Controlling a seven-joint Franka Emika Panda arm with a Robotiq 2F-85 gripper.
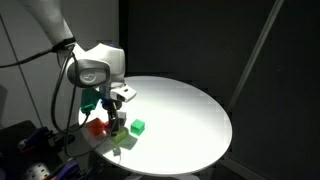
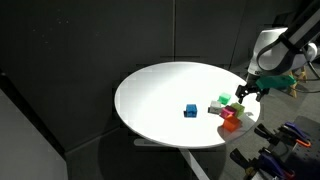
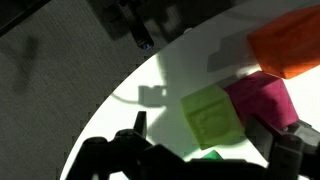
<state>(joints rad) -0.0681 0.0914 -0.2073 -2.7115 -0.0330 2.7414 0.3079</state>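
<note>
Wrist view — the claw [image 3: 200,160] hangs open above a lime block [image 3: 212,115] — a magenta block [image 3: 262,100] just beside it.

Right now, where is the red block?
In an exterior view the red block sits near the edge of the white table beside the gripper, jaws open, with a green block close by.

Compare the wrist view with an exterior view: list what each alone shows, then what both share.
Wrist view only: the speckled grey floor past the table edge. Exterior view only: the blue block standing apart, the whole round table and the arm. Both: the open gripper near the red block and yellow-green block.
</note>
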